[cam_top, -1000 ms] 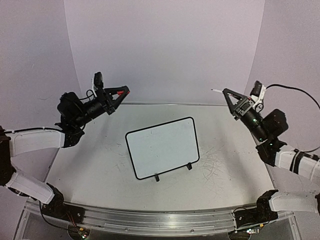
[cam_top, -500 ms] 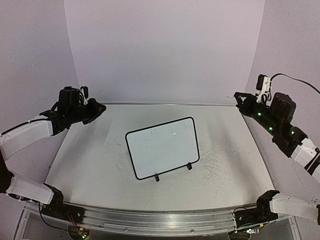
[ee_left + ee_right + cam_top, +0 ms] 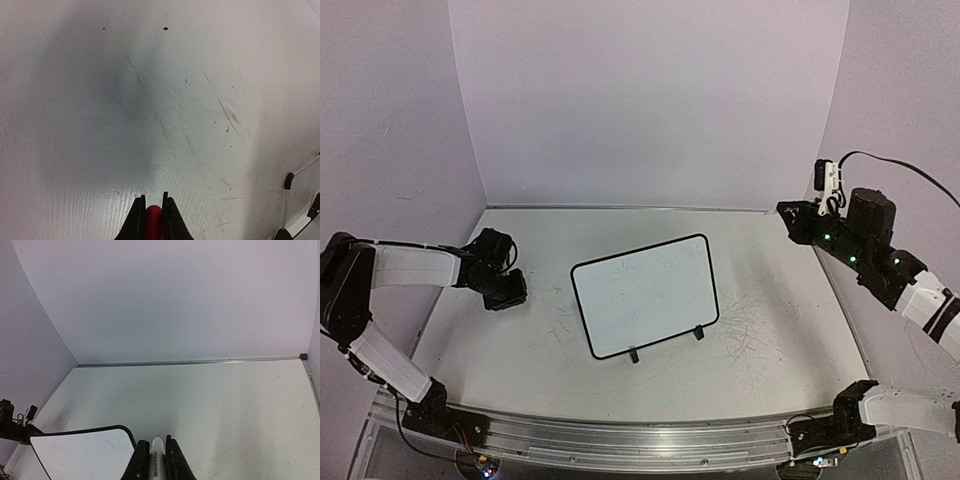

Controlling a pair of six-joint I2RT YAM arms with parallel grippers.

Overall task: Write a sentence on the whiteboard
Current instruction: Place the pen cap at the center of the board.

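Note:
The whiteboard (image 3: 645, 295) lies in the middle of the table, black-framed, with its two feet toward the near edge. No red sentence shows on it, only faint marks. Its corner shows in the right wrist view (image 3: 82, 455). My left gripper (image 3: 505, 290) is low over the table left of the board, shut on a red marker cap (image 3: 154, 220). My right gripper (image 3: 792, 220) hangs above the table's right side, pointing left, shut on a white marker (image 3: 158, 456).
The white tabletop (image 3: 770, 330) is scuffed with grey scribble marks, densest right of the board. Lilac walls close the back and both sides. A metal rail (image 3: 620, 435) runs along the near edge.
The left arm has swung down from the back left to just above the table left of the board. The right arm has drawn back to the right and levelled out.

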